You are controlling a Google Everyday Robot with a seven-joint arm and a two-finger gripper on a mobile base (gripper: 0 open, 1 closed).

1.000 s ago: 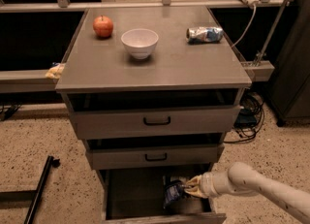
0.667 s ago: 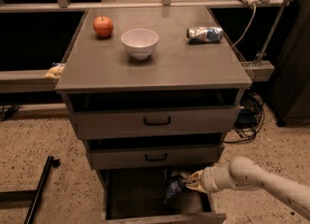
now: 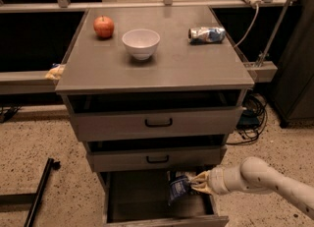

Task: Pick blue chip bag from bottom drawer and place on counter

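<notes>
The blue chip bag (image 3: 177, 188) hangs upright in the right part of the open bottom drawer (image 3: 162, 220), whose inside is dark. My gripper (image 3: 198, 182) reaches in from the right on a white arm. Its tan fingers are shut on the bag's right edge and hold it just under the middle drawer. The counter (image 3: 162, 71) is the grey top of the cabinet above.
On the counter stand a red apple (image 3: 104, 26), a white bowl (image 3: 141, 43) and a crushed silvery-blue can (image 3: 207, 34). The two upper drawers (image 3: 158, 122) stick out slightly. A black bar (image 3: 39, 191) lies on the floor at left. Cables (image 3: 250, 118) hang at right.
The gripper has moved a little right and up inside the bottom drawer, and the blue chip bag has risen with it.
</notes>
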